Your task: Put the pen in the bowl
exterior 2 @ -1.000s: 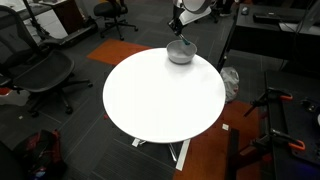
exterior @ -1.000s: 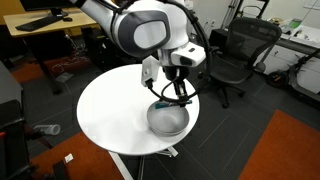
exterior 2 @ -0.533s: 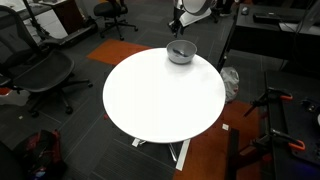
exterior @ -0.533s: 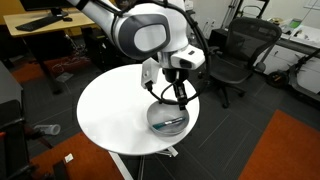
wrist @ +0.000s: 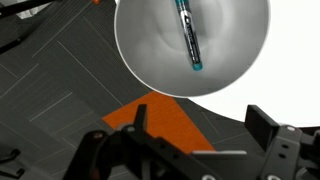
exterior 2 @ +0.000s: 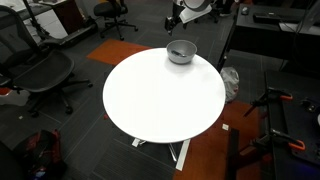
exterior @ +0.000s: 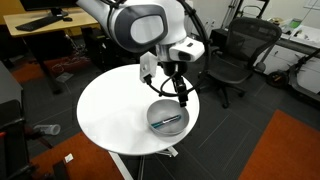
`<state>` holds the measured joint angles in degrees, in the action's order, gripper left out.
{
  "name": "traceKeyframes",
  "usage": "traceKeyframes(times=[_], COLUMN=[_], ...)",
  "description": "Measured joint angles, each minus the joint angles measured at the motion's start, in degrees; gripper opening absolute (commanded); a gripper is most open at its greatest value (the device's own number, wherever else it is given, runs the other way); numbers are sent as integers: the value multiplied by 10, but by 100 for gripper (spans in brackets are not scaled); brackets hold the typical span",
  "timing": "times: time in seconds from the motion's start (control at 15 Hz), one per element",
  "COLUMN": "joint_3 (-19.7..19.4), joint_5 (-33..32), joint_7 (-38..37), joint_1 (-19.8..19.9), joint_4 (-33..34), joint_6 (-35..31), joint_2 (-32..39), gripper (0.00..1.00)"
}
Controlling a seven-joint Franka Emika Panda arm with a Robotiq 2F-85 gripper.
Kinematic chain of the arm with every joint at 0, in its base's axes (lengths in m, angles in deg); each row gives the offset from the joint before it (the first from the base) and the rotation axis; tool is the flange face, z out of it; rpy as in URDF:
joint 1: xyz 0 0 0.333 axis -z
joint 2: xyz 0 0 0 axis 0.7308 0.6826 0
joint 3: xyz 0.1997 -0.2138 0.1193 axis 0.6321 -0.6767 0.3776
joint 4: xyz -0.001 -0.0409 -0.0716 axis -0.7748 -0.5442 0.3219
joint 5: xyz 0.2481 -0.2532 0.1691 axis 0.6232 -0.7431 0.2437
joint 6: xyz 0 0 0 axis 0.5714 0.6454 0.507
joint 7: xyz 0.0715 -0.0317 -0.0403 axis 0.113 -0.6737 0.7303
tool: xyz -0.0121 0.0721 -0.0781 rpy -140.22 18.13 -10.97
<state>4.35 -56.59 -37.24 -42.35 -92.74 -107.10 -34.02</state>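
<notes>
The teal-blue pen [wrist: 189, 35] lies loose inside the light-grey bowl [wrist: 140, 50], slanting across its bottom in the wrist view. In both exterior views the bowl [exterior: 167, 118] [exterior 2: 181, 52] sits near the edge of the round white table [exterior: 110, 115] [exterior 2: 160, 95], with the pen [exterior: 168, 121] a thin line inside it. My gripper [exterior: 175, 93] hangs open just above the bowl, nothing between its fingers. Its two dark fingers [wrist: 268, 125] stand wide apart at the bottom of the wrist view.
Black office chairs [exterior: 240, 50] [exterior 2: 45, 75] stand around the table. Desks with equipment [exterior: 45, 25] line the room's edges. An orange carpet patch [exterior: 285, 150] lies beside the table. A kick scooter [exterior 2: 270, 110] stands on the floor near the table.
The gripper went from shut on the pen to open, dropping the pen into the bowl. It has since risen a little above the bowl.
</notes>
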Motion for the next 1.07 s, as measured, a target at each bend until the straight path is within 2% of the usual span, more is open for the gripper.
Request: traceKeyframes(times=[0.73,1.07], joint_3=[17,20], joint_5=[-5,-6], joint_7=[52,52], joint_1=[-4,-5], joint_4=[-143,-185], joint_6=[2,1], joint_2=[-171,-213], gripper=[100,100])
